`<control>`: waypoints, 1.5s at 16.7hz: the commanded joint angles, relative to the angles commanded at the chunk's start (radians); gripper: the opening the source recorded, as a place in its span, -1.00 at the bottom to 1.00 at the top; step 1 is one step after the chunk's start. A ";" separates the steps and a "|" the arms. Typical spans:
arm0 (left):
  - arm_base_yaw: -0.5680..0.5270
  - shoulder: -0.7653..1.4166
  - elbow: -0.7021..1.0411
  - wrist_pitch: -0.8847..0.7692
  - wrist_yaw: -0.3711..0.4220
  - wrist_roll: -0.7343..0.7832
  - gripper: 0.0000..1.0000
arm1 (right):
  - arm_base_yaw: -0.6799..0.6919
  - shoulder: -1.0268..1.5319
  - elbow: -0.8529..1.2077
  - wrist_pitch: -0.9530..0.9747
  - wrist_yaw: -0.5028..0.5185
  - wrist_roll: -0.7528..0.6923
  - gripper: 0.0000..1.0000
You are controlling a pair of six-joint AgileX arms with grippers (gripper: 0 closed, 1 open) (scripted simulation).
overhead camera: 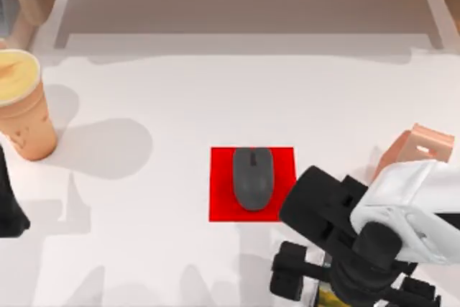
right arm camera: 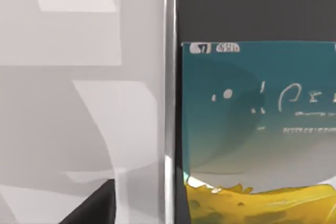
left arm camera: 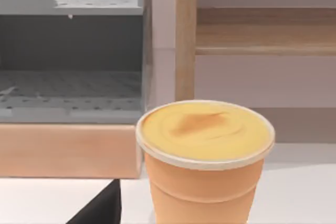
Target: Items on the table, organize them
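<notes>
The cup [overhead camera: 21,102] stands at the table's [overhead camera: 144,249] far left, unmarked, with the left arm [overhead camera: 8,203] at the edge beside it. The mouse [overhead camera: 253,177] lies on the red mat [overhead camera: 219,185], mid-table. At lower right the right gripper [overhead camera: 316,282] hangs over the phone [right arm camera: 252,129], whose screen text is unreadable. Whether either gripper is open or closed cannot be told.

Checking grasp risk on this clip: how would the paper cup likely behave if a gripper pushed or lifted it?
The paper cup stands upright on the table, tall and narrower at its base, so a high push would probably tip it. Its thin-looking wall may crumple under a firm squeeze. It looks filled to the rim, so likely heavier than empty.
</notes>
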 joint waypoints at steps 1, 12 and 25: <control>0.000 0.000 0.000 0.000 0.000 0.000 1.00 | 0.000 0.007 -0.007 0.011 0.000 0.000 1.00; 0.000 0.000 0.000 0.000 0.000 0.000 1.00 | 0.000 0.007 -0.008 0.012 0.000 0.000 -0.06; 0.000 0.000 0.000 0.000 0.000 0.000 1.00 | 0.000 0.007 -0.008 0.012 0.000 0.000 -1.00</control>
